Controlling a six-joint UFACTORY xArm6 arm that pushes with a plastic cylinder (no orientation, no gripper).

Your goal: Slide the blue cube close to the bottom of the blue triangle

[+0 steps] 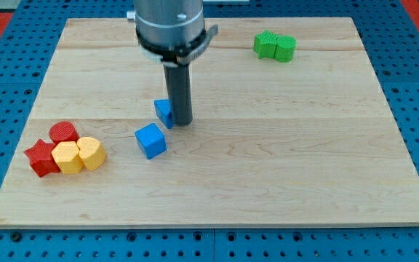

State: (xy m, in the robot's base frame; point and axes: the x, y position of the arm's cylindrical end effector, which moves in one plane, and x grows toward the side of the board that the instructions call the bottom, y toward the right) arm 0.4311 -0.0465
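The blue cube [150, 140] lies left of the board's middle. The blue triangle [164, 110] lies just above and right of it, partly hidden behind my rod. My tip [182, 123] rests on the board right against the triangle's right side, above and to the right of the blue cube. A small gap separates the cube from the triangle.
Two green blocks [274, 46] sit together at the view's top right. At the left, a red cylinder [62, 132], a red star [41, 157], a yellow block [67, 156] and a yellow heart [91, 152] cluster together. The wooden board [268, 167] ends in a blue pegboard surround.
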